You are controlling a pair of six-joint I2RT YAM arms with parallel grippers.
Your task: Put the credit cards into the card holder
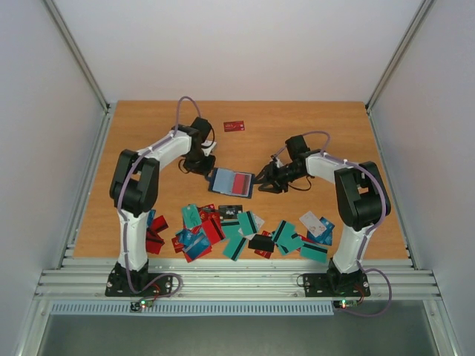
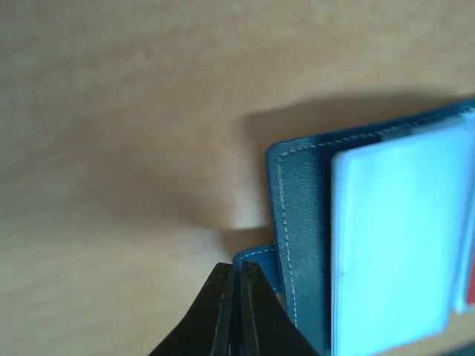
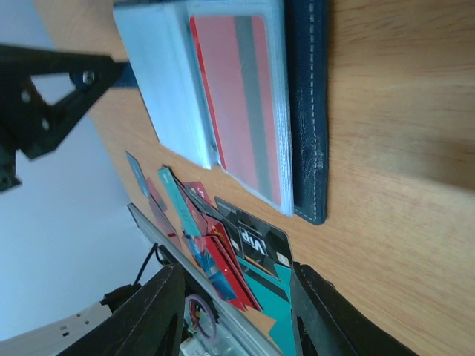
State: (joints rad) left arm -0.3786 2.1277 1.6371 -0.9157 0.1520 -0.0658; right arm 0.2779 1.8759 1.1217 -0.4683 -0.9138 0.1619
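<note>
The left gripper [image 2: 237, 271] is pinched tight on the left edge of the open card holder [image 1: 231, 182]. The holder lies mid-table with 1 red card [image 3: 237, 96] showing in its clear sleeves. That bite looks thin, so a tug may slip it off or drag the holder askew. The right gripper [image 3: 237, 326] hovers at the holder's right edge, jaws partly apart and empty. Reaching into the overlapping loose credit cards [image 1: 237, 231] near the bases, it may lift 2 at once.
</note>
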